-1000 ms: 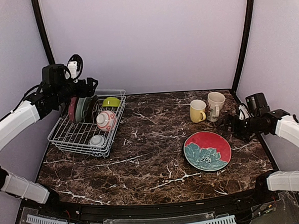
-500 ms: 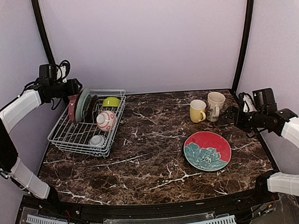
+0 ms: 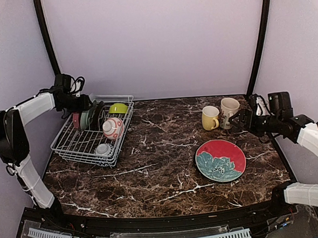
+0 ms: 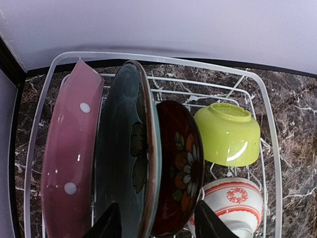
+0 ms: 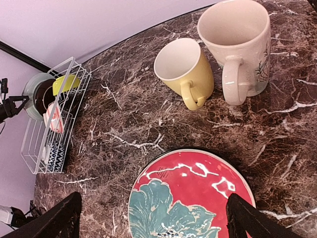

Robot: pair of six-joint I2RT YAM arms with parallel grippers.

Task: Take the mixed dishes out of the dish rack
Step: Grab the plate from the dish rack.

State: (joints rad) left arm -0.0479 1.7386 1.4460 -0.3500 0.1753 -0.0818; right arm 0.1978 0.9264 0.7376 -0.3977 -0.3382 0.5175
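As far as the views showed, done: yellow mug [image 3: 210, 118], cream mug [image 3: 229, 111] and red plate [image 3: 221, 159] stood out along the surface's right edge.
Remaining: pink plate [image 4: 72, 158], teal plate [image 4: 124, 158], dark plate [image 4: 178, 183], green bowl [image 4: 228, 134], red-white bowl [image 4: 230, 201], striped bowl [image 3: 102, 149].
Rack [image 4: 148, 55]: far-left corner.
Left tool [image 4: 156, 225]: open, straddling the teal and dark plates, which sat crowded together.
Right tool [image 5: 156, 218]: open, empty, near the cream mug.
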